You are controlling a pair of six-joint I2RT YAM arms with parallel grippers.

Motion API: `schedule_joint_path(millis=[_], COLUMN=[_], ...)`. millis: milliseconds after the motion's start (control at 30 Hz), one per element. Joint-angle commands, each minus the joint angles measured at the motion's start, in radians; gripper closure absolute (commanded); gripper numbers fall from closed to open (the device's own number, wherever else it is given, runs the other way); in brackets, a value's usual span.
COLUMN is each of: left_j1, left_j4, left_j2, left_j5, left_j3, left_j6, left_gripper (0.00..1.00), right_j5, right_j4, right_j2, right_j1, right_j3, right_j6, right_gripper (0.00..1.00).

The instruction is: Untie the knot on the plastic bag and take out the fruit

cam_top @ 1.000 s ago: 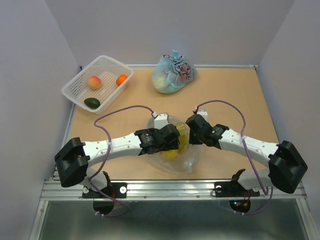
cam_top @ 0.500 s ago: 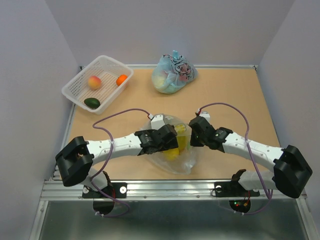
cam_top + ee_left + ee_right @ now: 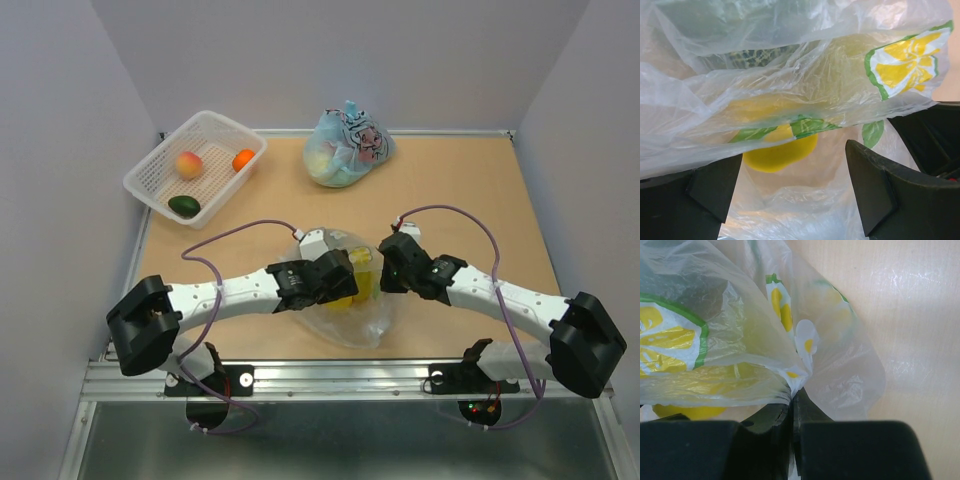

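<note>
- The basket (image 3: 163,148), far left, holds a peach (image 3: 189,164), an orange (image 3: 243,159) and a dark green piece (image 3: 184,206). We judge these fruit already taken out.
- Left jaws: spread wide and gripping nothing, one on either side of loose film, with a lemon (image 3: 777,156) lying just beyond them.
- The bag (image 3: 355,325) lies on the tabletop (image 3: 470,190) at near centre, between the two wrists.
- Handling, bag: we judge the film thin, soft, slippery and easily torn. It will likely stretch and slide rather than lift cleanly. The best hold is a gathered fold near the mouth, not a single flat layer. We cannot see the knot.
- Handling, lemon: we judge it light, firm and smooth. Take it across its middle, clear of the film, or it may roll.
- Appearance: the bag is colourless, crinkled and see-through, printed with yellow lemon slices, green rims and leaves. A mottled green shape shows dimly behind the upper layers.
- Right jaws: closed tight on a bunched pinch of the bag's edge.
</note>
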Motion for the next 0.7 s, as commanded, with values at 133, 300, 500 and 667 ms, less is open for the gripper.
schedule_joint_path(millis=[133,300,500,667], left_j1=[-0.004,-0.004,-0.007,-0.027], left_j4=[0.044,0.051,0.053,0.025], left_j2=[0.096,0.145,0.181,0.149], left_j5=[0.002,-0.013,-0.018,-0.059], left_j3=[-0.004,-0.002,0.019,0.051], left_j6=[0.001,0.002,0.025,0.062], left_gripper=[0.02,0.01,0.14,0.44], right_j5=[-0.018,-0.026,-0.029,-0.015], right_j4=[0.055,0.059,0.062,0.065], right_j2=[-0.01,-0.015,-0.014,-0.011], right_j1=[-0.003,-0.003,-0.003,-0.003], right_j3=[-0.044,-0.053,-0.058,-0.055], right_j6=[0.006,0.001,-0.005,-0.011], right_gripper=[0.93,0.93,0.93,0.93])
